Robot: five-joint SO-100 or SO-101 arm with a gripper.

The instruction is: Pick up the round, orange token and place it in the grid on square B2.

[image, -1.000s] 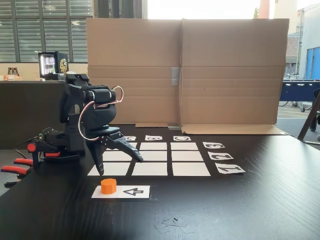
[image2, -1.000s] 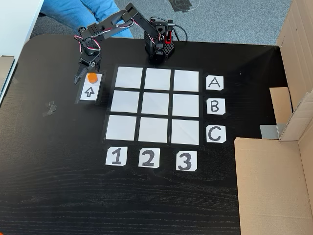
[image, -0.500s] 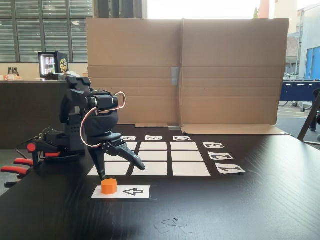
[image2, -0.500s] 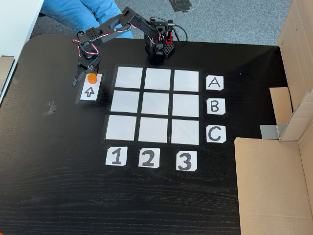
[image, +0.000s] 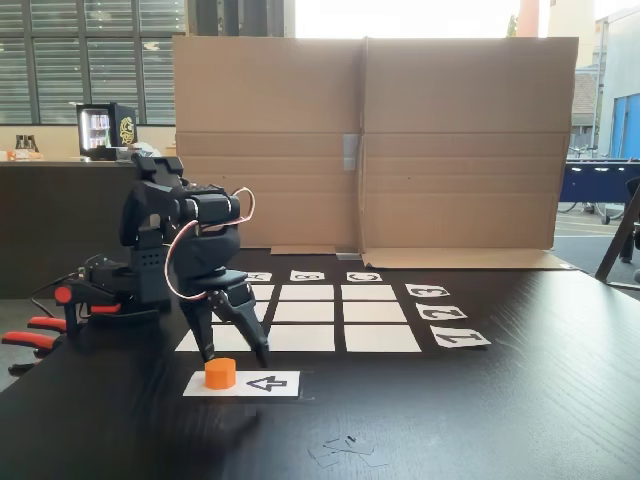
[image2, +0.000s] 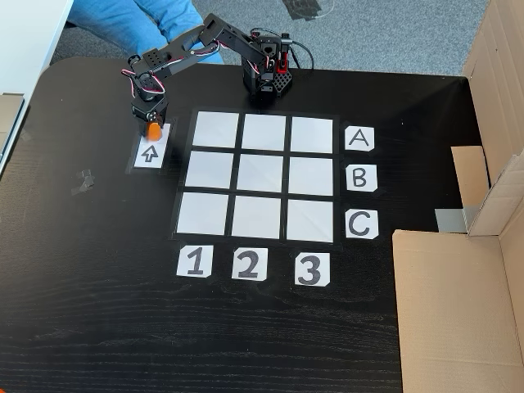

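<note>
The orange token [image: 220, 373] [image2: 153, 130] stands on the end of a white card with a black arrow [image: 262, 384] [image2: 150, 154], left of the grid in the overhead-like fixed view. My gripper [image: 234, 358] [image2: 150, 121] points down right over the token, open, one finger on each side and slightly above it, nothing gripped. The grid of white paper cells lies on the black table, with square B2 [image: 306, 312] [image2: 261, 173] at its centre, bare.
Letter cards A, B, C [image2: 361, 178] and number cards 1, 2, 3 [image2: 249, 264] edge the grid. A cardboard wall [image: 370, 140] [image2: 458, 303] stands past it. The arm's base [image2: 264, 78] and orange clamps [image: 30, 335] sit at the table edge. A person's blue-clad legs [image2: 131, 20] are behind.
The gripper has swung down and toward the token, and its fingers have narrowed somewhat. The token has not moved.
</note>
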